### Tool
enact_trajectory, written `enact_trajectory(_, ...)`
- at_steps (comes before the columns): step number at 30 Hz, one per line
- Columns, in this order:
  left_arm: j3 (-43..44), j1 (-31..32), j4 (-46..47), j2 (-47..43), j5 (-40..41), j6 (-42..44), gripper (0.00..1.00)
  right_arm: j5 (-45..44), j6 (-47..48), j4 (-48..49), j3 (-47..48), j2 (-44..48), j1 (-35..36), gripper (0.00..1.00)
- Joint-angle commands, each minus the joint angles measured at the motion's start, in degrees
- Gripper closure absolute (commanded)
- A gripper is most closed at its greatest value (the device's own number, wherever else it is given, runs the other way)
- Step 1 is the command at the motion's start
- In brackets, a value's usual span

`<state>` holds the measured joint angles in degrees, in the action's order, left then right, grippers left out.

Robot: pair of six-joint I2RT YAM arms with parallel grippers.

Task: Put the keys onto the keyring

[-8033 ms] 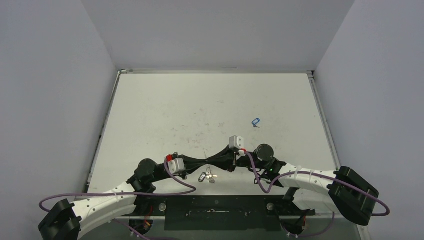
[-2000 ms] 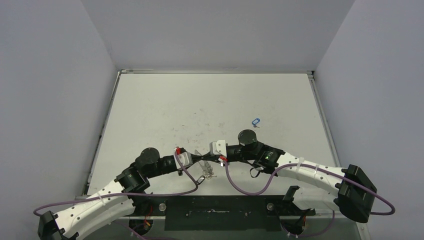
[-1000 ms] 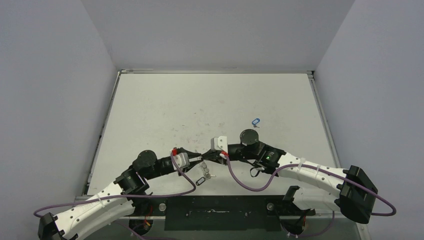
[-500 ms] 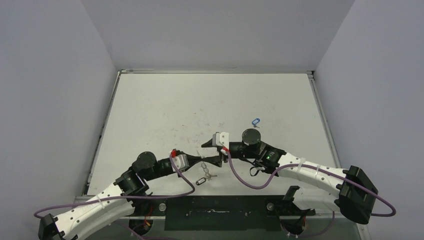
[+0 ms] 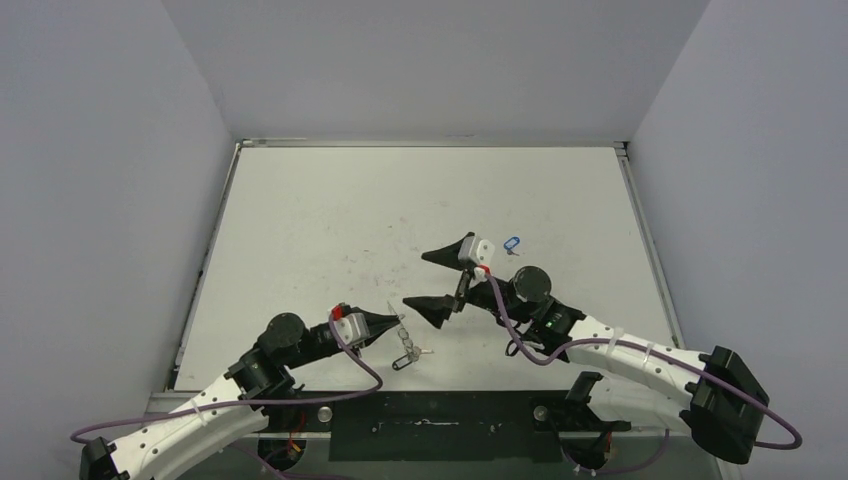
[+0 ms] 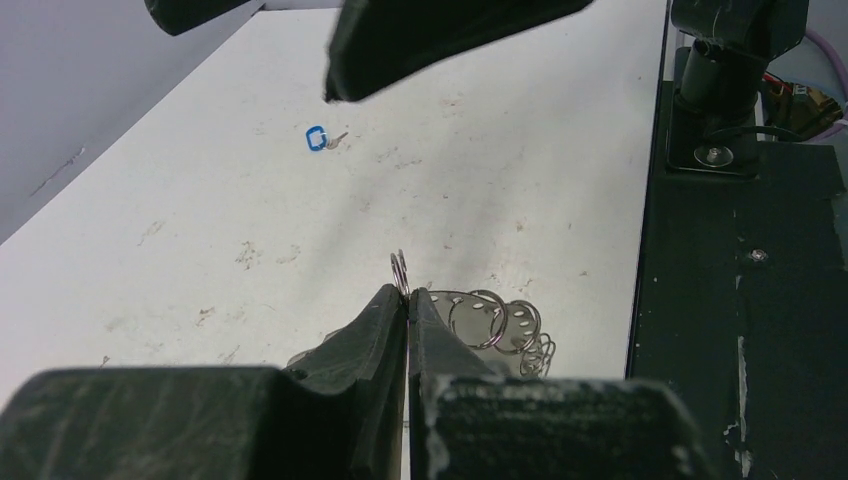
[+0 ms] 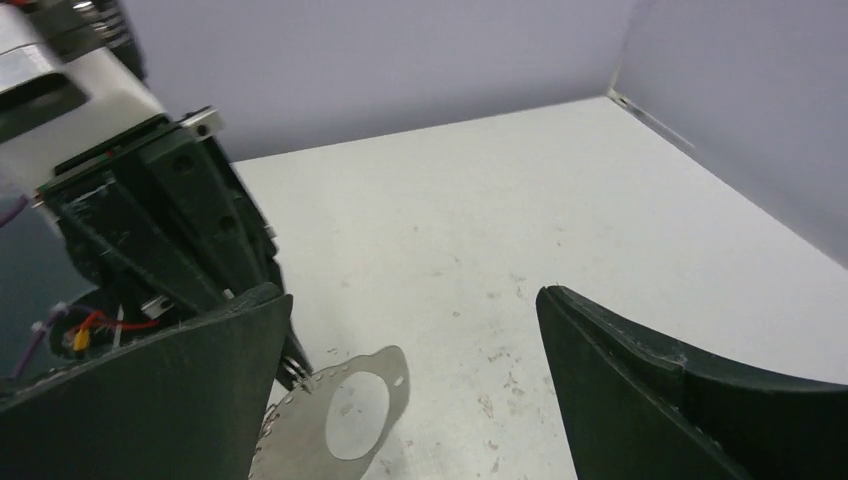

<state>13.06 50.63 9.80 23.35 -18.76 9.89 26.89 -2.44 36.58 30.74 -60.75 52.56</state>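
One white, scuffed table (image 5: 320, 220), boxed by pale lilac walls (image 5: 430, 70). Left gripper (image 6: 408, 296) was clamped on the keyring (image 7: 390, 368) near the front edge; right gripper (image 5: 433, 280) stood wide, empty. Blue-headed key (image 5: 511, 243) lay apart, farther back.

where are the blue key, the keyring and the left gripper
blue key (image 5: 511, 243): top view, on its blue head
keyring (image 7: 380, 362): right wrist view, on the plate's rim above the big hole
left gripper (image 6: 408, 297): left wrist view, between its shut fingertips
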Motion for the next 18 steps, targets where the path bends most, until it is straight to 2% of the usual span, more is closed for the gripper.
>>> enact_trajectory(1,-0.1,0.0,4.2,-1.3,1.1,-1.4,1.00,-16.7,-9.5,-7.1,4.1,1.7,-1.5,0.00)
enact_trajectory(4,-0.2,0.0,4.3,-1.3,1.3,-1.5,1.00,-28.0,-14.5,-18.9,7.9,1.5,-3.1,0.00)
enact_trajectory(7,-0.4,0.0,4.6,-1.2,1.4,-1.7,1.00,-30.3,-17.0,-27.4,10.8,-0.3,-7.3,0.00)
enact_trajectory(10,-0.6,0.0,5.0,-1.1,1.4,-1.8,1.00,-28.7,-21.5,-33.7,12.5,-3.3,-14.1,0.00)
enact_trajectory(12,-0.7,0.0,5.2,-1.1,1.4,-1.9,1.00,-24.6,-24.4,-36.0,12.8,-5.9,-20.2,0.00)
enact_trajectory(15,-0.8,0.0,5.1,-1.2,1.4,-1.9,1.00,-23.3,-28.9,-38.8,12.8,-10.0,-27.0,0.00)
enact_trajectory(18,-0.8,0.0,5.1,-1.4,1.3,-2.0,1.00,-22.8,-28.9,-39.3,12.2,-13.7,-32.3,0.01)
